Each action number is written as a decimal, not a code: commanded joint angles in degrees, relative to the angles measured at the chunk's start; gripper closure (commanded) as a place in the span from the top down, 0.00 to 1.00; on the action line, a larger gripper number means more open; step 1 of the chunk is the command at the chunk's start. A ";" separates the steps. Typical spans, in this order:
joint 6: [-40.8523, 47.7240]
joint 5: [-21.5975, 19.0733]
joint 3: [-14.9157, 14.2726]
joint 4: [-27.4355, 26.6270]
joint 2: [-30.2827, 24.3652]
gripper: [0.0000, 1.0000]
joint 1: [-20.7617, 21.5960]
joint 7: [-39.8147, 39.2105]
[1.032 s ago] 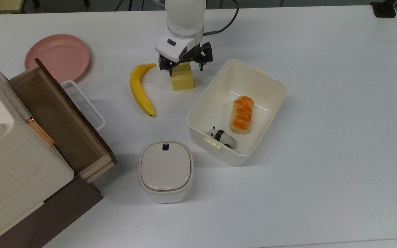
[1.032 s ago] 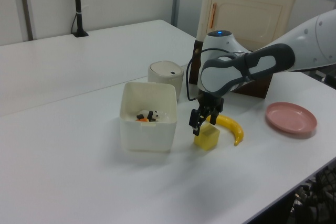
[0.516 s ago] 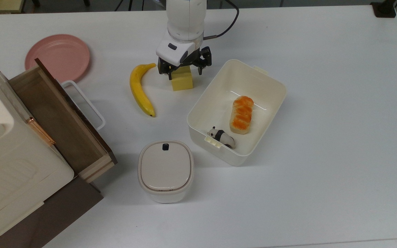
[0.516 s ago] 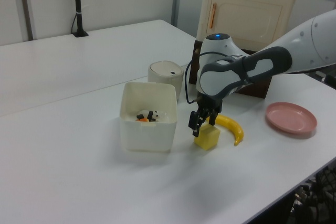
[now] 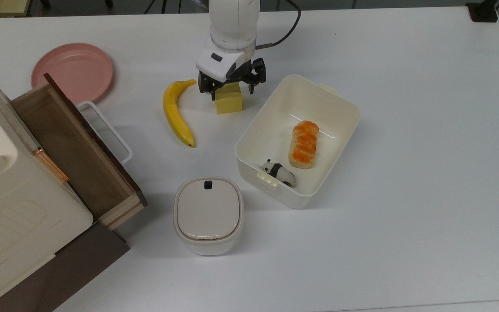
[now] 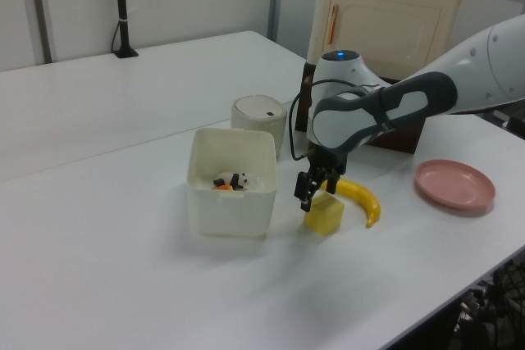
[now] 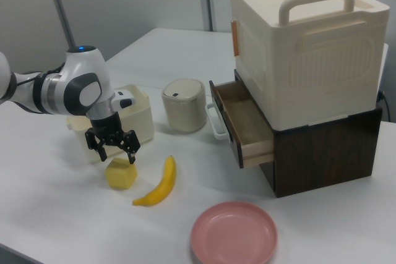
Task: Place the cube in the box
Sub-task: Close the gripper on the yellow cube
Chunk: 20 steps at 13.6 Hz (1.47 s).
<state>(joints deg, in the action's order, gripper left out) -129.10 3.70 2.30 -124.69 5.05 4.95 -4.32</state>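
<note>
The pale yellow cube [image 5: 229,103] [image 6: 324,215] [image 7: 121,174] rests on the white table between the banana and the box. My gripper [image 5: 231,90] [image 6: 316,195] [image 7: 117,153] hangs open directly over it, pointing down. Its dark fingers [image 5: 212,92] are spread wider than the cube, with the tips about level with the cube's top face. Nothing is held. The cream-white box [image 5: 271,117] [image 6: 230,215] [image 7: 143,115] stands open just to the cube's right in the top view. It holds an orange-topped bread piece [image 5: 304,144] and a small panda figure [image 5: 278,171].
A banana [image 5: 176,113] [image 7: 158,185] lies close to the cube on the top view's left. A pink plate [image 5: 72,71], an open wooden drawer [image 5: 76,151] under a cream cabinet [image 7: 303,47], and a lidded round container [image 5: 208,214] stand further off.
The gripper has come down a little toward the cube and stays open. The cube, banana and box have not moved.
</note>
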 commanded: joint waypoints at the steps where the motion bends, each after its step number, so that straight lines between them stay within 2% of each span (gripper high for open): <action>1: -0.45 1.75 -0.28 -0.73 -1.36 1.00 0.41 0.98; 14: -0.54 2.54 -0.28 -0.90 0.66 0.99 0.50 0.98; 15: -0.54 2.54 -0.28 -0.90 0.93 0.92 0.50 0.98; 17: -0.54 3.86 -0.28 -0.90 1.02 0.62 0.50 0.98; 18: -0.54 3.95 -0.28 -0.90 1.10 0.52 0.50 0.98; 19: -0.54 3.95 -0.28 -0.90 1.11 0.44 0.50 0.98; 20: -0.54 4.04 -0.28 -0.82 1.11 0.44 0.50 0.98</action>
<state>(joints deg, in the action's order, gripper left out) -129.10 6.24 2.30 -124.77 6.55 4.88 -4.32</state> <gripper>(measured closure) 0.388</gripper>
